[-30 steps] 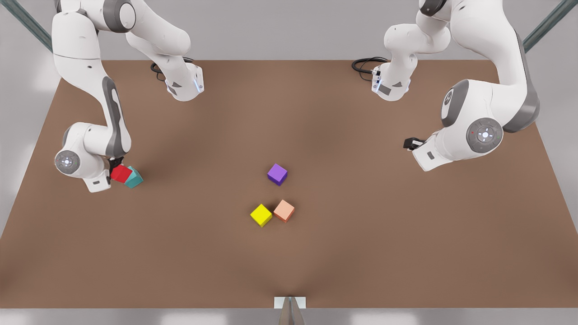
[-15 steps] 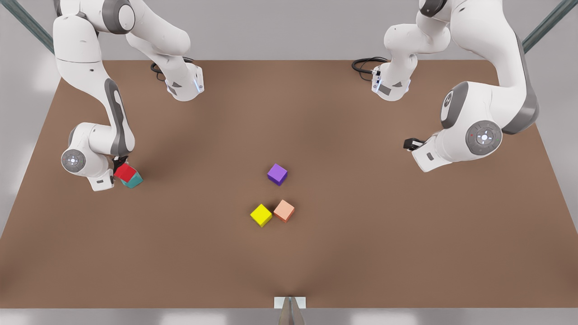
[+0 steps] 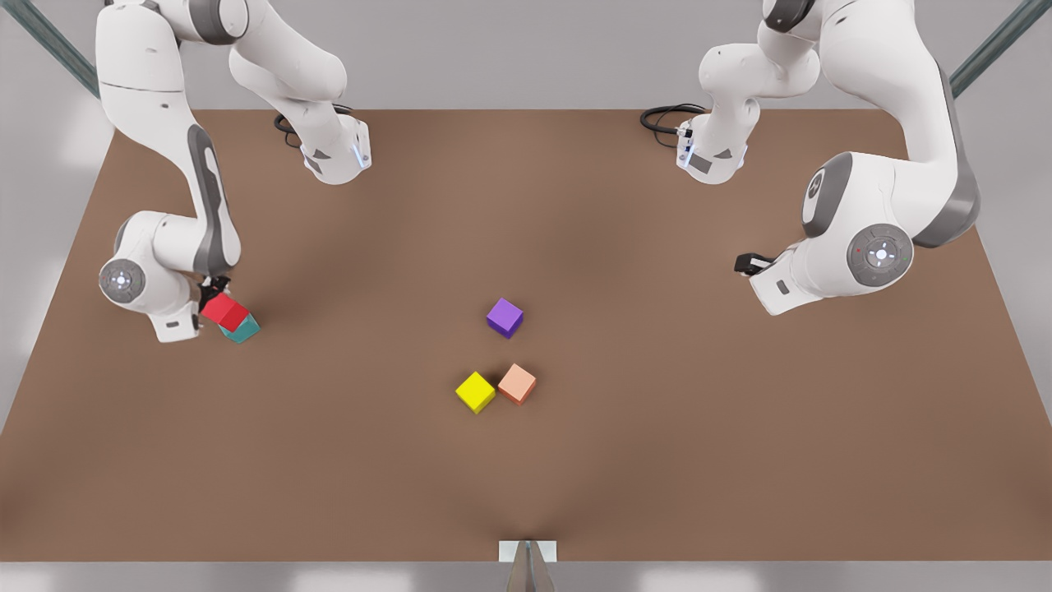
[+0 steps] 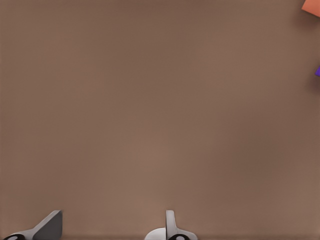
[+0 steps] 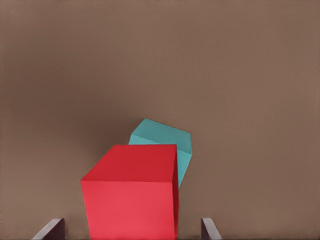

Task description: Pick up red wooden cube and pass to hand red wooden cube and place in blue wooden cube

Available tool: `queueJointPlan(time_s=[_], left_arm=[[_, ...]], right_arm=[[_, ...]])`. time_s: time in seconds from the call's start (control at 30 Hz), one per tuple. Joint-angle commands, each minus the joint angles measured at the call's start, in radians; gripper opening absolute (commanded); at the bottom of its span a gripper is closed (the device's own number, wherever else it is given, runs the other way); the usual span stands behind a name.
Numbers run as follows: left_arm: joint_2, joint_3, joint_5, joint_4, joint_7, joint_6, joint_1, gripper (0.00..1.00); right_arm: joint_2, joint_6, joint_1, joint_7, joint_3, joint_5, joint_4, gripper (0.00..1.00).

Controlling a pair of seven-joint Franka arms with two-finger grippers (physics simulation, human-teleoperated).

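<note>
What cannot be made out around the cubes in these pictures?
- Blue cube: front view, mostly covered by the red cube; whether they touch is unclear.
- Red cube's underside: cut off by the right wrist view's edge.
- Right gripper, at the red cube: front view, largely behind its own wrist.
- Orange cube and purple cube: only corners, cut by the left wrist view's edge.
- Left gripper waits over the table, jaws open.

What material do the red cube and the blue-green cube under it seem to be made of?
Red cube: flat, matte, uniform color with sharp edges, no grain visible; could be painted wood or plastic. Blue-green cube: the same plain matte finish. The renders leave the material open.
</note>
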Motion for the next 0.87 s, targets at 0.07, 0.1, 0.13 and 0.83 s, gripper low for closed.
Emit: queueJointPlan(time_s=[0.07,0.1,0.13,0.83], left_arm=[[-0.001,0.0,-0.001,-0.001,0.004,-0.001,-0.001,1.0],[-0.001,0.0,-0.001,-0.001,0.004,-0.002,-0.001,1.0],[0.0,0.0,0.0,-0.001,0.004,-0.002,-0.001,1.0],[-0.001,0.0,0.0,0.001,0.007,-0.002,0.001,1.0]], right_arm=[[-0.09,-0.229,0.023,0.026,0.028,0.133,0.037,1.0],[-0.098,-0.283,0.052,0.038,0.028,0.18,0.096,1.0],[-0.066,-0.292,0.09,0.118,0.028,0.284,0.18,1.0],[-0.083,-0.867,0.214,1.345,0.027,0.254,0.708,1.0]])
